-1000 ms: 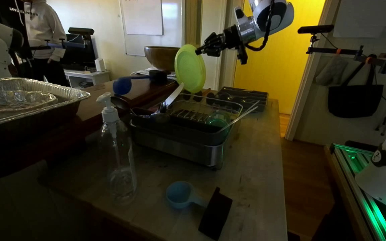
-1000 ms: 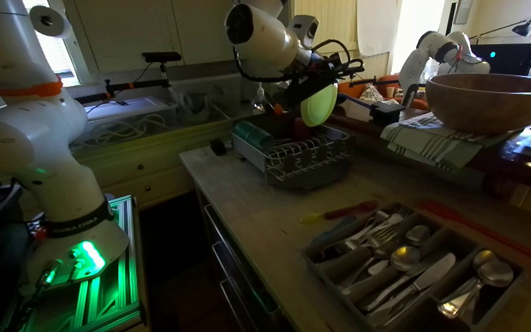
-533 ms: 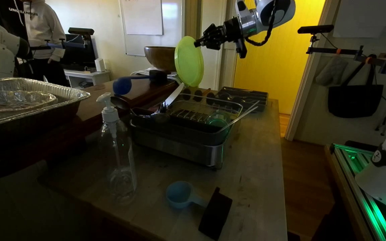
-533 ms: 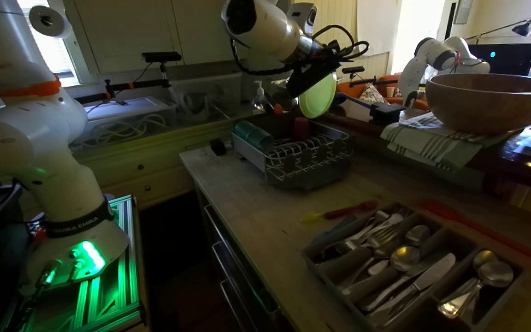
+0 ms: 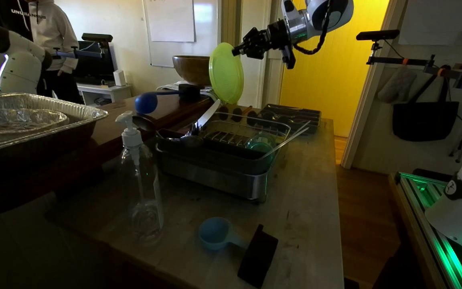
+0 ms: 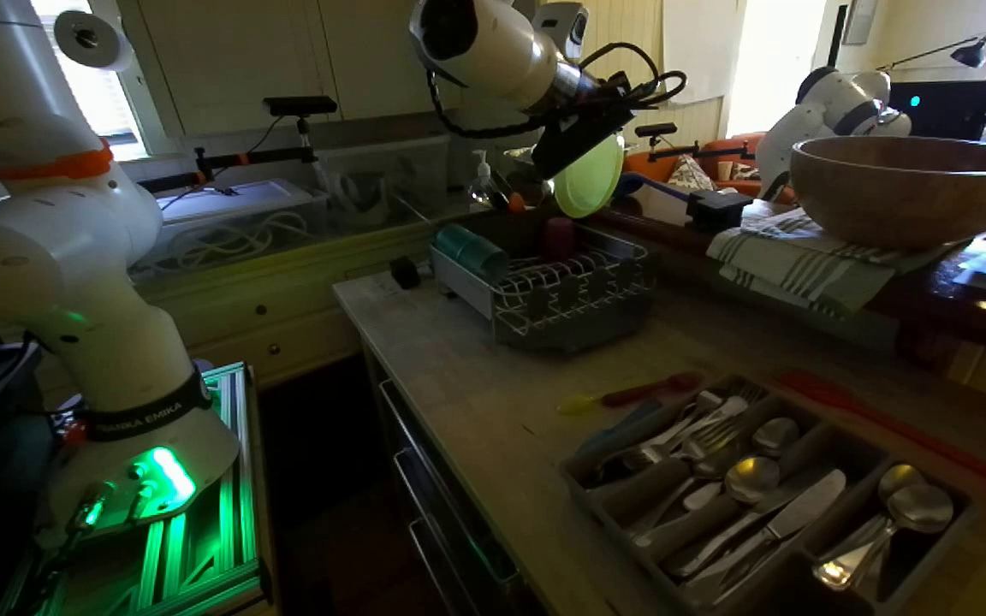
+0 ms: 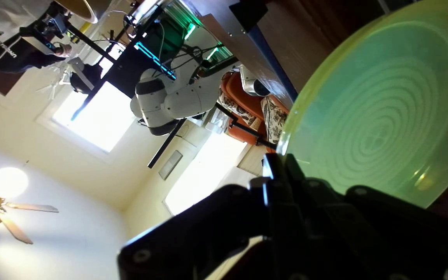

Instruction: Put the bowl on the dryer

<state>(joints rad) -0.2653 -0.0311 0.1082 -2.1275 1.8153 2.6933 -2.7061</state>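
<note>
Inside the rack (image 5: 215, 176), teal cup (image 6: 472, 252), fingers (image 7: 279, 184) gripping lime-green bowl (image 5: 226, 74), cutlery (image 6: 751, 479) in tray (image 6: 640, 493)

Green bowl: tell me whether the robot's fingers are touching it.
Touching. The wrist view shows it: the fingers are closed on the green bowl at its rim, tips right at the edge.

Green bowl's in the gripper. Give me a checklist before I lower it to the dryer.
1. Grip: ok, the gripper is shut on the rim of the bowl.
2. Bowl higher than the dryer: ok in both exterior views.
3. Bowl level: not ok, it hangs nearly on edge.
4. Dryer free of other dishes: not ok, a teal cup lies inside.
5. Bowl centred over dryer: cannot tell.
6. Clearance from the upturned knife: cannot tell.
</note>
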